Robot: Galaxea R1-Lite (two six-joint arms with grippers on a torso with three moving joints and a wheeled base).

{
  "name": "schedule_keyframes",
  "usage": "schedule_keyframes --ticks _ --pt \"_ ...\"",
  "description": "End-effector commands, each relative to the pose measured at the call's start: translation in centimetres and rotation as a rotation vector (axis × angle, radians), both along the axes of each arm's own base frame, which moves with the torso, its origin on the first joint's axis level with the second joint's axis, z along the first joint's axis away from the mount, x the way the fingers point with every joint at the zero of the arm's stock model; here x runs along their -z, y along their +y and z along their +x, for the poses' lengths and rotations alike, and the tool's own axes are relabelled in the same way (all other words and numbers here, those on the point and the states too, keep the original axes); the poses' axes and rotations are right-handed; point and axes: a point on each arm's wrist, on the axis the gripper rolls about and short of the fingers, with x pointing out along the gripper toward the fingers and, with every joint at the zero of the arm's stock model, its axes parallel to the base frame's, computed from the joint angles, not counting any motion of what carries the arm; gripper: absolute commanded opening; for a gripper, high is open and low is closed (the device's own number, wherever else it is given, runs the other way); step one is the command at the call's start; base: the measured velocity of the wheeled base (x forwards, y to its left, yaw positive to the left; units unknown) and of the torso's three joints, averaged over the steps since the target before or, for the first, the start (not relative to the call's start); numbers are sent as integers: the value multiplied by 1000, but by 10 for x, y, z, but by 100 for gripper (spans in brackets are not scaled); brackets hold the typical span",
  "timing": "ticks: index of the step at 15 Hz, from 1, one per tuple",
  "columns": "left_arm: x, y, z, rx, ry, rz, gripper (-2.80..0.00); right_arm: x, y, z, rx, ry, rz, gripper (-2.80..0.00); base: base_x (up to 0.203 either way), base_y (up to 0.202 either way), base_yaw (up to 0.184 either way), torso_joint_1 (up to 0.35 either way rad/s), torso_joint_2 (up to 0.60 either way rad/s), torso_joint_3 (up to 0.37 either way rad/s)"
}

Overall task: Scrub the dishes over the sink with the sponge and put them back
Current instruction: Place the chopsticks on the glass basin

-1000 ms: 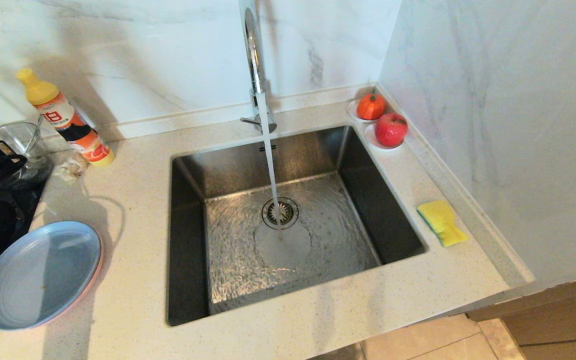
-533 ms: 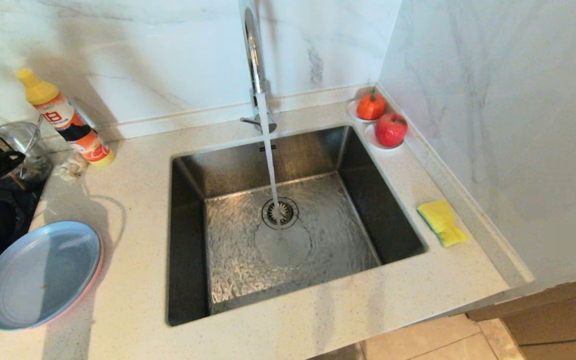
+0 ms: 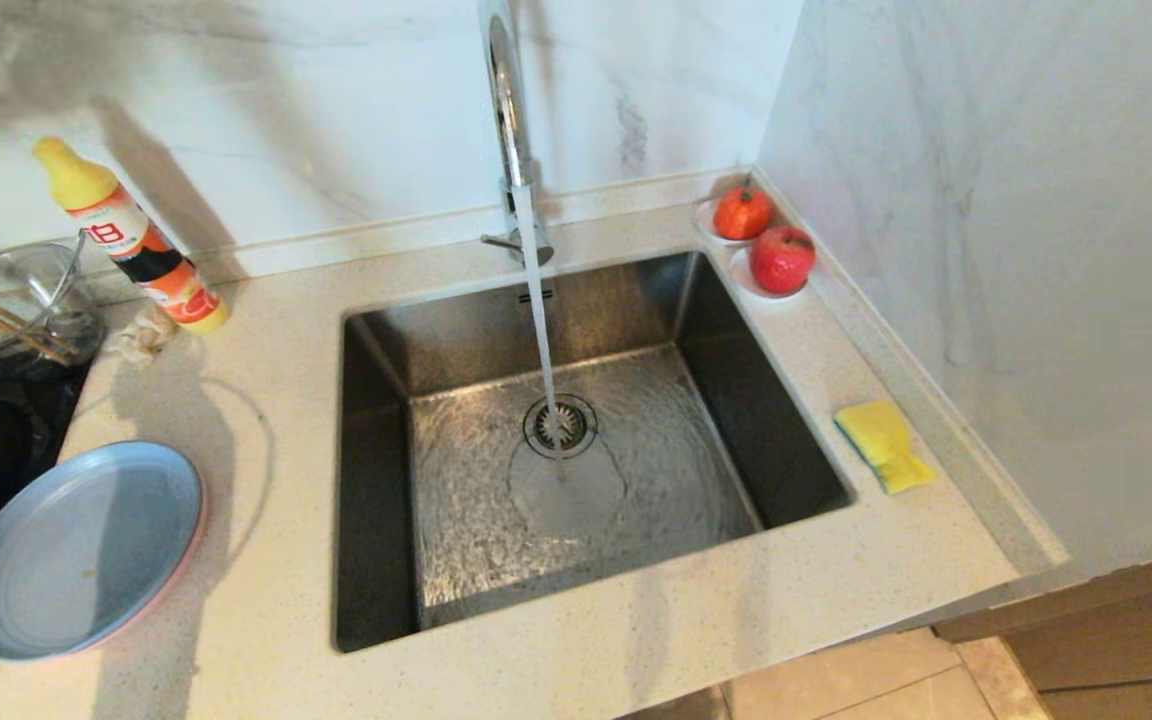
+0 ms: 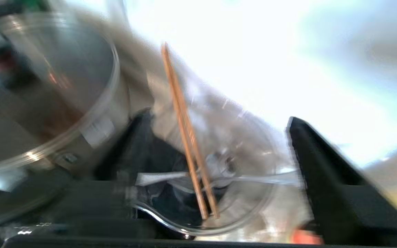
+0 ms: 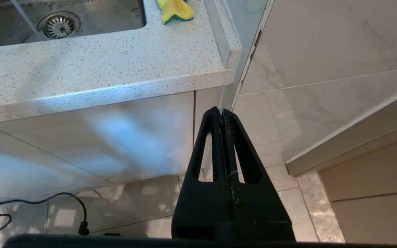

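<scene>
Head view: the sink (image 3: 376,480) is set in the middle of the counter (image 3: 266,620), its faucet (image 3: 508,120) running onto the drain. The blue plate (image 3: 81,550), stacked on the pink plate (image 3: 198,530), overhangs the counter's left edge near the front corner. The sponge (image 3: 883,445) lies on the narrow strip between the sink's right rim and the wall. Left wrist view: left gripper (image 4: 219,144), fingers spread, above the glass bowl (image 4: 253,206) holding chopsticks (image 4: 184,131). Right wrist view: right gripper (image 5: 223,115), fingers pressed together, parked above and just past the counter's front right corner.
</scene>
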Motion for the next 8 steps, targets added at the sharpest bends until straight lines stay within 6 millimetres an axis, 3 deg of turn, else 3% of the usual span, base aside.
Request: schedule_keyframes --ticks 1,5,8 --pt "-55 -28 -54 1 -81 41 -280 0 0 0 -1 2 0 -280 0 0 0 0 0 0" --pt "-90 -72 -124 170 -73 36 -280 0 0 0 -1 2 0 -280 0 0 0 0 0 0" --pt "-94 -123 -177 432 -9 13 -280 0 0 0 -1 1 0 -280 0 0 0 0 0 0"
